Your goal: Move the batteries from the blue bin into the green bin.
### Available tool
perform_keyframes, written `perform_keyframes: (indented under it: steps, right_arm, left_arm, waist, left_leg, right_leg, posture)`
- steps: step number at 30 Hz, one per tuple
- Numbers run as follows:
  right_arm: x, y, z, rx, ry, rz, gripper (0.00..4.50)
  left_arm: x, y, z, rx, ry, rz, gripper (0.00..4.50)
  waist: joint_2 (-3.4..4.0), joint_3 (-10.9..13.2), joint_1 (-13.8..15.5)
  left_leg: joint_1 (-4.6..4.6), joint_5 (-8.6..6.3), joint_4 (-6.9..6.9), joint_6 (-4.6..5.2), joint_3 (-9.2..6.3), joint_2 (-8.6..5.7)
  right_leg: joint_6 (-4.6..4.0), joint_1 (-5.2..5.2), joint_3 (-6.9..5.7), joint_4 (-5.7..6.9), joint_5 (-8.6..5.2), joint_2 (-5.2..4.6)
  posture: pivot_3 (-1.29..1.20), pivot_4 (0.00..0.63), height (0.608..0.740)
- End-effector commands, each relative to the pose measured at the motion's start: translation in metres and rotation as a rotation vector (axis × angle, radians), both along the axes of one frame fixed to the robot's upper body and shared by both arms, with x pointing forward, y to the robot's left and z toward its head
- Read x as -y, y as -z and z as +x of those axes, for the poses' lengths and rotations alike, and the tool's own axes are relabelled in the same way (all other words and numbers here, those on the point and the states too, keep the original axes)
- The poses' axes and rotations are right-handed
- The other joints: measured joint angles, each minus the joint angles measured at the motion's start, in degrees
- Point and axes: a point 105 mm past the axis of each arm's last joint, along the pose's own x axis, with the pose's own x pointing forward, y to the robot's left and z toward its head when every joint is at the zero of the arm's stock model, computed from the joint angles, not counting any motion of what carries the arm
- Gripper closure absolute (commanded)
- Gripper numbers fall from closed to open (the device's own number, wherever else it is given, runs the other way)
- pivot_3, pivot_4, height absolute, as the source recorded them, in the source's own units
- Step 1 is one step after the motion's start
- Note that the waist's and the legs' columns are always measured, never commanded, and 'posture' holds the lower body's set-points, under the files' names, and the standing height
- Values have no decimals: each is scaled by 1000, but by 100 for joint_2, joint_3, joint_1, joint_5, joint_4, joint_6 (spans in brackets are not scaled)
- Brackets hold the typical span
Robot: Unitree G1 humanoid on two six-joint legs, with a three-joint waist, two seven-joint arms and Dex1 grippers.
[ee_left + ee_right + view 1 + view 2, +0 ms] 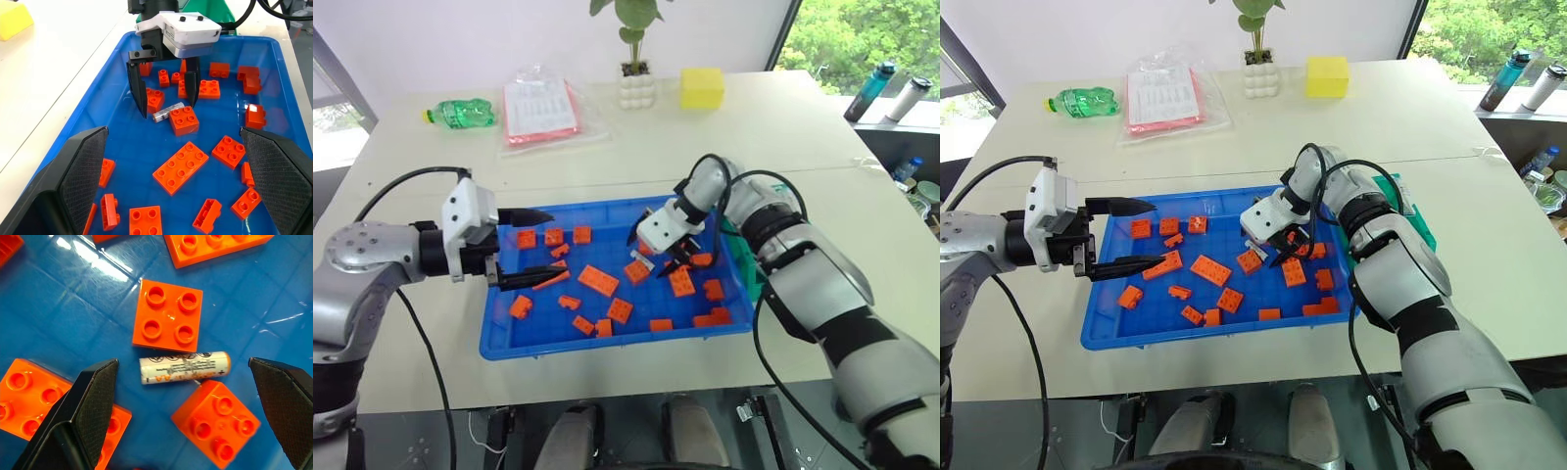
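While the right gripper [167, 103] hangs spread over the battery [184, 367], its jaws should straddle it squarely, avoiding the bricks [168, 316] touching it.

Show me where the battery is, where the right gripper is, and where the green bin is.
battery [183, 367]: right wrist view, middle of its labelled barrel.
right gripper [166, 105]: left wrist view, midway between its open fingertips, above the battery.
green bin [1415, 217]: right eye view, rim strip showing behind the right arm.
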Motion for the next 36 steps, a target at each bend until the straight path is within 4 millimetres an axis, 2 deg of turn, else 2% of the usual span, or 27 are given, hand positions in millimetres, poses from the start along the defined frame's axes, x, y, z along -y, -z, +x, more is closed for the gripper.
perform_keyframes:
  steps: [1,4,6,7,11,16,18,20,22,25,28,29,31,34,36]
  right_arm:
    - [-1,11,1,-5,21,-37,127]
    - [-3,13,1,-8,27,-32,930]
    - [-3,14,0,-14,22,-33,1968]
    - [-4,15,0,-14,17,-32,2246]
    - [-6,12,1,-19,34,1,2239]
    - [-3,-7,4,-23,62,79,2239]
    - [-5,-38,8,-40,111,219,2239]
    - [2,-90,15,-62,245,462,2239]
    - [21,-118,13,-96,362,599,2239]
    - [64,-131,-10,-129,500,685,2239]
    - [116,-126,-30,-68,688,695,2239]
    - [128,-124,-36,-52,740,694,2239]
    - [148,-119,-47,-52,832,694,2239]
    - [181,-99,-62,-22,971,647,2239]
    - [191,-91,-65,-13,1033,646,2239]
  left_arm:
    - [-2,-11,-3,42,-3,3,0]
    - [-2,-11,-3,44,-4,2,0]
    - [-3,-11,-2,46,-4,2,0]
    - [-3,-11,-2,47,-4,2,0]
    - [-1,-12,2,54,-1,-3,0]
    - [1,-12,3,56,6,-5,0]
    - [1,-11,3,52,10,-6,0]
    - [1,-8,4,44,14,-8,0]
    - [1,-5,5,40,16,-9,0]
    - [0,-2,5,29,17,-16,0]
    - [-5,0,6,14,19,-10,0]
    - [-7,0,7,12,19,-9,0]
    - [-11,-2,9,10,17,-7,0]
    - [-15,-3,15,8,12,-2,0]
    - [-16,-4,18,9,13,0,0]
  waist:
    - [-4,-4,0]
    - [-7,-6,0]
    - [-7,-7,-1]
    - [-6,-7,-2]
    - [-6,-7,-2]
    - [-6,-6,0]
    - [-5,-5,0]
    - [4,1,16]
    - [6,2,43]
    - [-6,-6,158]
    - [-8,-7,274]
    - [-1,-3,316]
    - [11,4,331]
    - [13,5,339]
    - [11,4,329]
  left_leg:
    - [0,0,-1,0,0,0]
    - [4,0,-1,0,-6,0]
    - [4,0,-1,-1,-7,0]
    - [4,0,-1,-1,-6,0]
    - [4,0,0,-1,-7,-1]
    - [3,0,0,-1,-6,-2]
    - [3,0,1,-1,-7,-2]
    - [-2,0,1,-1,-6,-2]
    - [-12,0,3,-1,-5,-5]
    - [-12,0,3,-1,-22,-8]
    - [-15,0,3,0,-37,-15]
    - [-16,-1,-4,1,-31,-18]
    - [-48,-1,-2,1,-12,-17]
    - [-49,0,7,2,12,-11]
    - [-43,0,8,2,15,-9]
  right_leg:
    - [0,1,0,0,0,0]
    - [0,4,0,-1,0,2]
    - [0,4,0,0,0,2]
    - [0,4,0,0,0,2]
    - [0,4,0,0,0,2]
    - [0,4,0,1,0,1]
    - [0,2,0,3,0,1]
    - [0,-1,0,3,0,0]
    - [0,-6,0,3,0,-4]
    - [-1,-1,0,6,1,-4]
    - [-1,3,2,5,1,-6]
    - [-1,2,3,2,1,-9]
    - [-1,-14,4,-7,0,-11]
    - [-1,-18,8,-6,0,-14]
    - [-1,-12,8,-6,0,-12]
  posture:
    - [0,150,726]
    - [0,150,726]
    - [0,150,726]
    - [0,150,726]
    - [0,150,726]
    - [0,150,726]
    - [0,150,726]
    - [0,150,726]
    - [0,150,726]
    - [0,150,726]
    - [0,150,726]
    - [0,150,726]
    - [0,150,726]
    - [0,150,726]
    - [0,150,726]
